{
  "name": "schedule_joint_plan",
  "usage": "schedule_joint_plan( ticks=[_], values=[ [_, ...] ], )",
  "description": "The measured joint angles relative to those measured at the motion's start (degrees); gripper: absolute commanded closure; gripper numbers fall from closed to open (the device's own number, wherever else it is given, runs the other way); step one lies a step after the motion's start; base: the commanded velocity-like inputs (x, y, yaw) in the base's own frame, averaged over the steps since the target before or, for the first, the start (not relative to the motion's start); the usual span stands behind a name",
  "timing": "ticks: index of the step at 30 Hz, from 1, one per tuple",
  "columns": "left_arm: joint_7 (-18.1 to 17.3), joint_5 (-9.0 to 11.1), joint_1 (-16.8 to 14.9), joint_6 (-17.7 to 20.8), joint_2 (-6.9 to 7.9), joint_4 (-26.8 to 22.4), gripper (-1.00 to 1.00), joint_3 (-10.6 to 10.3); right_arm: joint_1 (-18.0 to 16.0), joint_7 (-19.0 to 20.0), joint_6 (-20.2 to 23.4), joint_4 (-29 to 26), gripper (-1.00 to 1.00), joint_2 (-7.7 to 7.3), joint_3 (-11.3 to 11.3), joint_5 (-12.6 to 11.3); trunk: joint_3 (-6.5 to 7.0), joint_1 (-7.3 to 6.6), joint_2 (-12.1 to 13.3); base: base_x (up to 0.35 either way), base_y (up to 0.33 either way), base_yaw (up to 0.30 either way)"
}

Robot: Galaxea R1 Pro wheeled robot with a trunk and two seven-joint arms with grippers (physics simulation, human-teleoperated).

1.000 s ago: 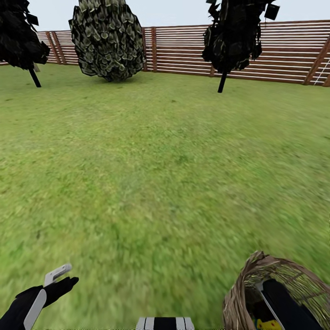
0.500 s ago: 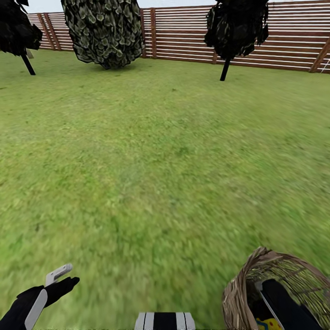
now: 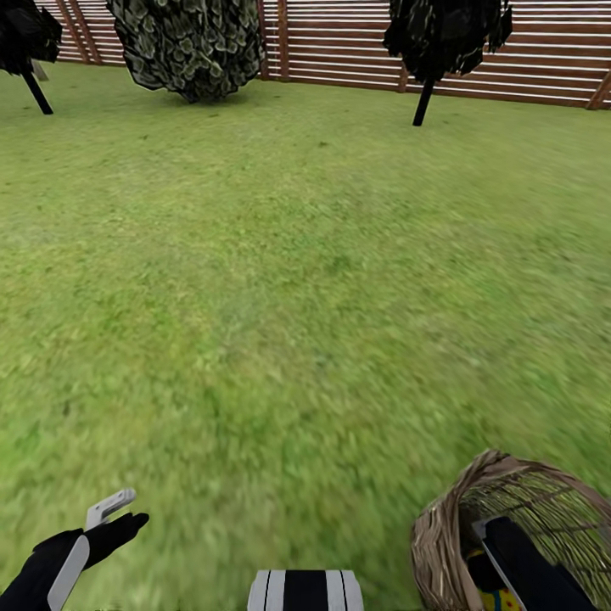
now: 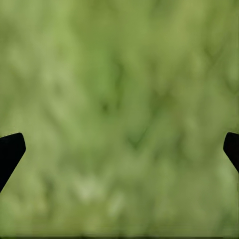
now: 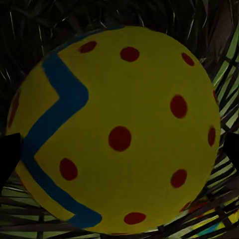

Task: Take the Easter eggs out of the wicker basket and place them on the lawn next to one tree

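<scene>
Wicker basket holds the reaching right arm.

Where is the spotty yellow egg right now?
The egg sits inside the wicker basket, at the lower right of the head view on the lawn, with the right arm reaching in, right in front of the right pincer.

Blurry green lawn is all around. The two dark fingertips of the left gripper sit far apart over the grass.
</scene>
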Motion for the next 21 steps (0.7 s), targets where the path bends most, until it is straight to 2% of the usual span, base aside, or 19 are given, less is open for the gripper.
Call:
schedule_joint_plan(
  ticks=[6,9,10,21],
  values=[
    [0.0,0.0,0.0,0.0,-0.06,0.0,-1.00,0.0,0.0,0.0,0.0,0.0,-1.00,0.07,0.1,0.0,-1.33,0.15,-0.1,0.000,0.000,0.000],
    [0.0,0.0,0.0,0.0,-0.10,0.0,-1.00,0.0,0.0,0.0,0.0,0.0,-1.00,0.09,0.2,0.1,-1.34,0.15,-0.1,0.000,0.000,0.000],
    [0.0,0.0,0.0,0.0,-0.10,0.0,-1.00,0.0,0.0,0.0,-0.1,0.0,1.00,0.09,0.2,0.0,-1.34,0.15,-0.1,0.000,0.000,0.000],
    [0.0,0.0,0.0,0.0,-0.03,0.0,-1.00,0.0,0.0,-0.1,0.0,0.0,1.00,0.09,0.1,0.0,-1.37,0.15,-0.1,0.000,0.000,0.000]
  ],
)
